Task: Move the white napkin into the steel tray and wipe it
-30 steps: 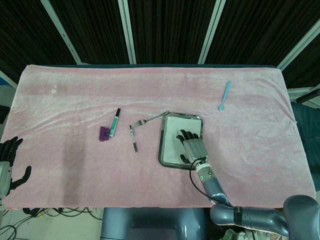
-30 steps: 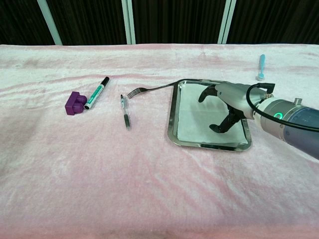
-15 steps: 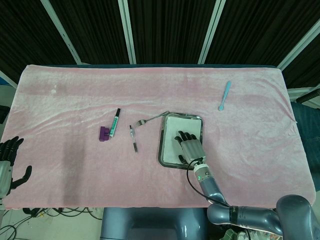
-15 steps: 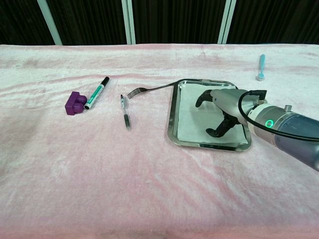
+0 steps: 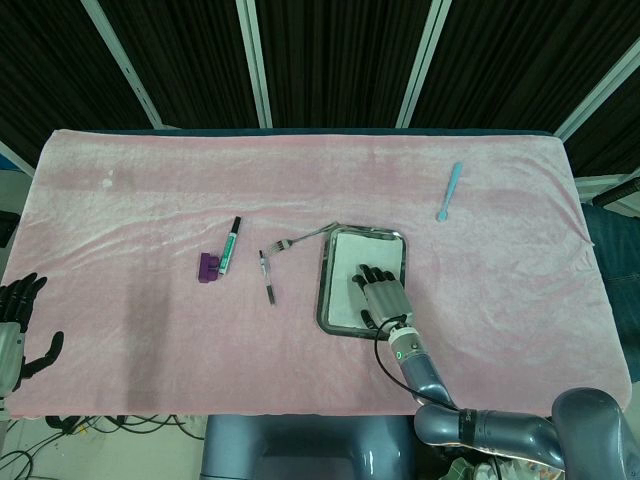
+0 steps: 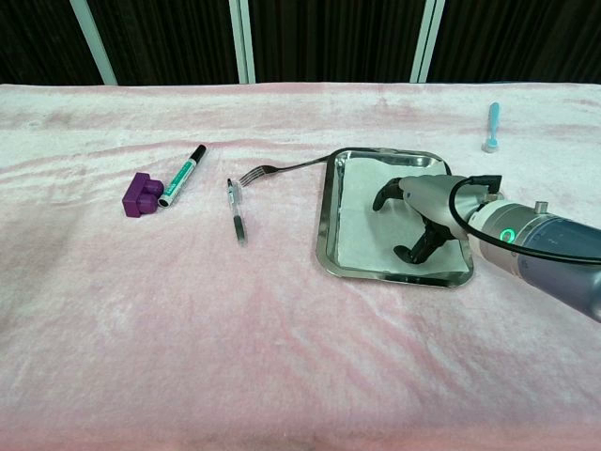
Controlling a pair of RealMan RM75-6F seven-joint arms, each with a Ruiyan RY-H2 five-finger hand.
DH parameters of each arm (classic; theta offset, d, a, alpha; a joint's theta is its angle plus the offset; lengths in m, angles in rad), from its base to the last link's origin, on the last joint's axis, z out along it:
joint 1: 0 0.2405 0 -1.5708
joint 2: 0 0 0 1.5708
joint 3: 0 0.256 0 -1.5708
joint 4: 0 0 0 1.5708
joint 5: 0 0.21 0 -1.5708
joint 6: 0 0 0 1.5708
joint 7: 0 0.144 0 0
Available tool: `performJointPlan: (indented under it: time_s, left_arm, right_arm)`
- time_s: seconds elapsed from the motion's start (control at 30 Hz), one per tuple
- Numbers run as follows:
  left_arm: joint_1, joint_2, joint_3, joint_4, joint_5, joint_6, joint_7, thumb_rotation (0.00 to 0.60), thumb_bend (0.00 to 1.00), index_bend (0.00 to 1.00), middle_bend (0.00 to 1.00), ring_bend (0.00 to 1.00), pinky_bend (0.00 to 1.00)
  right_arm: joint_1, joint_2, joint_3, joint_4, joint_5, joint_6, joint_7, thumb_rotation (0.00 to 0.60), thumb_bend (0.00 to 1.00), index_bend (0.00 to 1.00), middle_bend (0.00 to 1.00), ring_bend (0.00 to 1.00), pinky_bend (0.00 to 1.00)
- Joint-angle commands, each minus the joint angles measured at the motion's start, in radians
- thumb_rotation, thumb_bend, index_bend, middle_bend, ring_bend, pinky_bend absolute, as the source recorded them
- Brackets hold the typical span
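Note:
The steel tray [image 5: 322, 290] [image 6: 324, 225] lies right of the table's middle, with the white napkin [image 5: 343, 285] [image 6: 362, 221] spread flat inside it. My right hand [image 5: 383, 297] [image 6: 423, 202] rests on the napkin near the tray's right side, fingers apart and fingertips pressing down on the cloth; it covers part of the napkin. My left hand [image 5: 15, 325] hangs off the table's near left corner, fingers apart and holding nothing; only the head view shows it.
A fork [image 5: 300, 240] [image 6: 282, 169] touches the tray's far left corner. A pen [image 5: 267, 277] [image 6: 235, 211], a green marker [image 5: 232, 245] [image 6: 183, 174] and a purple block [image 5: 207, 267] [image 6: 141, 194] lie to the left. A blue tool [image 5: 450, 190] [image 6: 491, 125] lies far right.
My right hand has slid a little toward the tray's near side on the napkin, and the tray has shifted slightly under it. The left hand has not moved.

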Motion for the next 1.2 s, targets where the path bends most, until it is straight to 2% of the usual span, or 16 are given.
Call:
performJointPlan:
  time_s: [0.03, 1.2]
  left_arm:
    - [0.000, 0.000, 0.000, 0.000, 0.000, 0.000, 0.000, 0.600, 0.41, 0.09, 0.03, 0.00, 0.00]
    - [-0.002, 0.002, 0.000, -0.002, -0.001, -0.002, 0.001, 0.600, 0.41, 0.09, 0.03, 0.00, 0.00]
  right_arm:
    - [0.001, -0.004, 0.001, 0.001, 0.003, -0.004, 0.003, 0.600, 0.34, 0.23, 0.08, 0.11, 0.16]
    - [0.016, -0.005, 0.001, 0.024, -0.001, -0.047, 0.043, 0.600, 0.34, 0.23, 0.08, 0.11, 0.16]
